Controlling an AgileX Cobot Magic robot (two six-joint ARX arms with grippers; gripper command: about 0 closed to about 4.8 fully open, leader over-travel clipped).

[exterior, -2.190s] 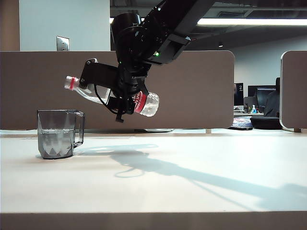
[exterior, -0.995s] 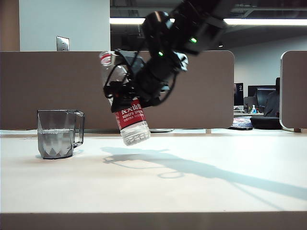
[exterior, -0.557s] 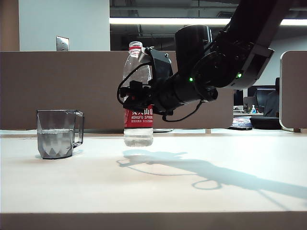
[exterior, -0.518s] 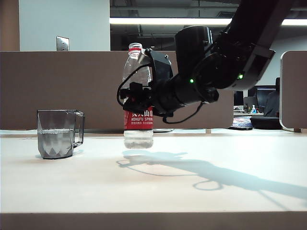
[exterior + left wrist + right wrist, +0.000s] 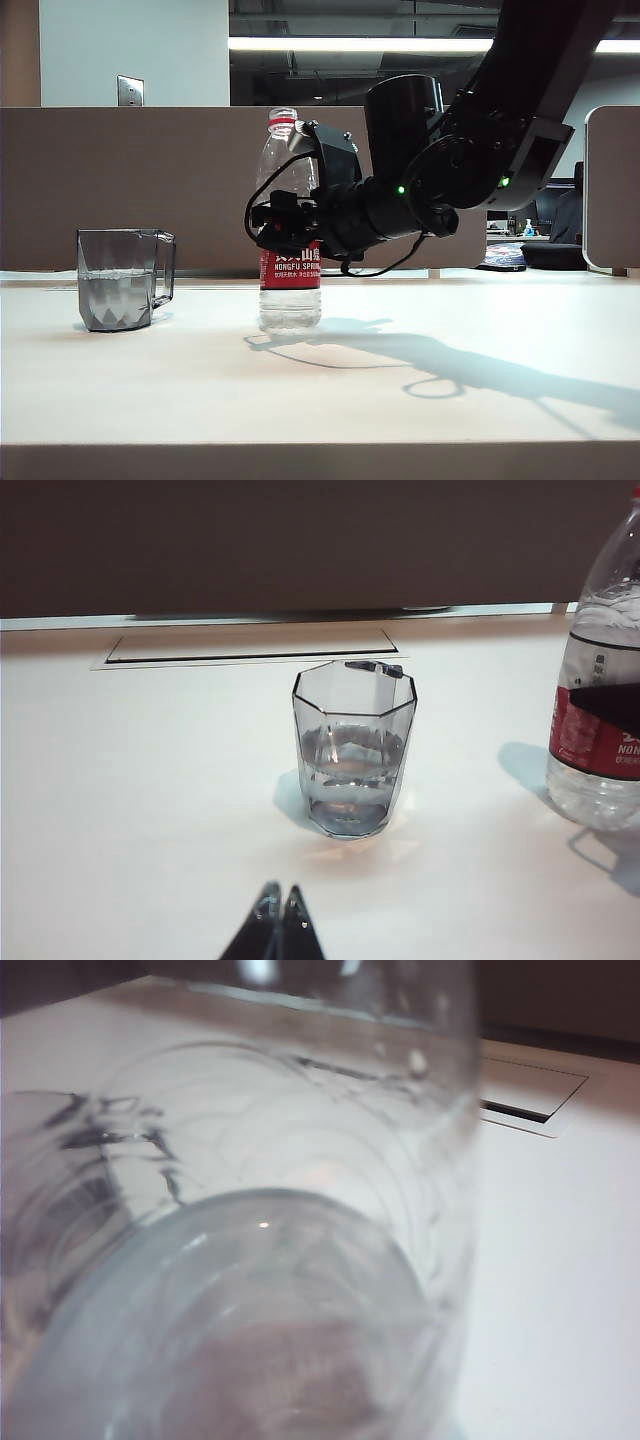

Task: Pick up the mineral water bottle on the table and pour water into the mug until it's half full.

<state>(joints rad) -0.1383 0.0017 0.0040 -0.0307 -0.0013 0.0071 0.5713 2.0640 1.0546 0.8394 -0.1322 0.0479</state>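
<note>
A wide white tabletop (image 5: 330,390) with a brownish front edge runs below a brown partition (image 5: 100,180), with strip lights (image 5: 350,44) and office monitors (image 5: 545,195) in the dim room behind. The mug (image 5: 122,279), smoky-grey and faceted, stands toward nine o'clock in the exterior view with its handle turned to the bottle, and holds water (image 5: 352,770) to roughly half its height. The mineral water bottle (image 5: 290,225) stands upright near the middle of the tabletop, well apart from the mug, its base at or just on the surface, a little water showing below the red label. The right arm reaches in from two o'clock with its forearm nearly level, and the right gripper (image 5: 285,215) is opening around the bottle's body just above the label; its wrist view is filled by the clear ribbed plastic. The left gripper (image 5: 280,910) rests low, short of the mug, its fingertips pressed together with nothing between them. Two seconds earlier the bottle lay tipped with its mouth toward the mug; a second ago it hung tilted, base downward, and half a second ago it was upright but slightly above the tabletop. It now sits lower, and the mug has not moved.
</note>
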